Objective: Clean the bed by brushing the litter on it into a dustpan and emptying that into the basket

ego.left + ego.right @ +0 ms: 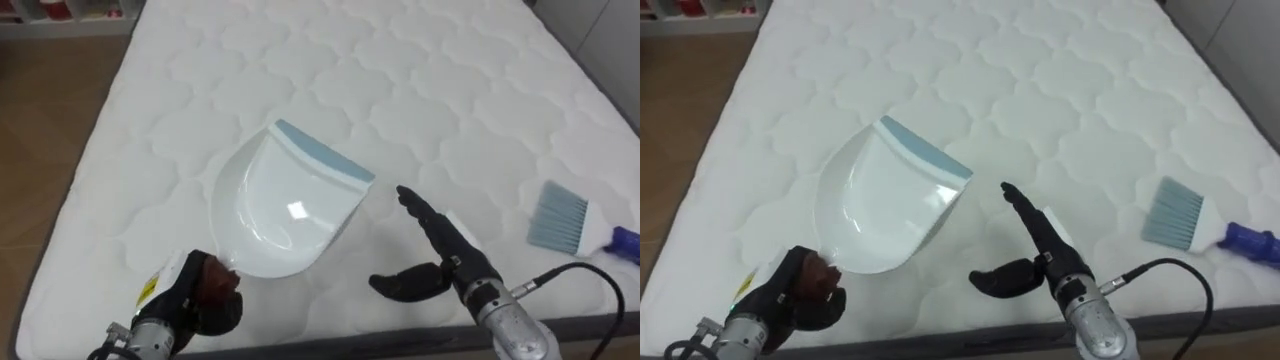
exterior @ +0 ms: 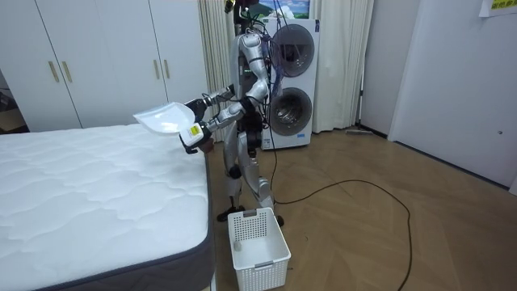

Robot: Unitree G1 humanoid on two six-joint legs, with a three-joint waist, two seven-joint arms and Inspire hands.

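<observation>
A white dustpan (image 1: 285,205) with a pale blue lip hangs above the white quilted mattress (image 1: 400,80). My left hand (image 1: 205,295) is shut on its handle at the lower left. The pan looks empty. In the room view the dustpan (image 2: 164,119) is lifted over the bed's edge, where I stand. My right hand (image 1: 440,250) is open to the right of the pan, fingers straight and thumb spread, holding nothing. A hand brush (image 1: 575,225) with pale blue bristles and a blue handle lies on the mattress at the right, apart from both hands.
A white slotted basket (image 2: 257,246) stands on the wooden floor by my feet at the bed's foot. Stacked washing machines (image 2: 289,81) are behind me. White wardrobes (image 2: 97,56) line the far wall. The mattress edge (image 1: 420,338) runs just under my hands.
</observation>
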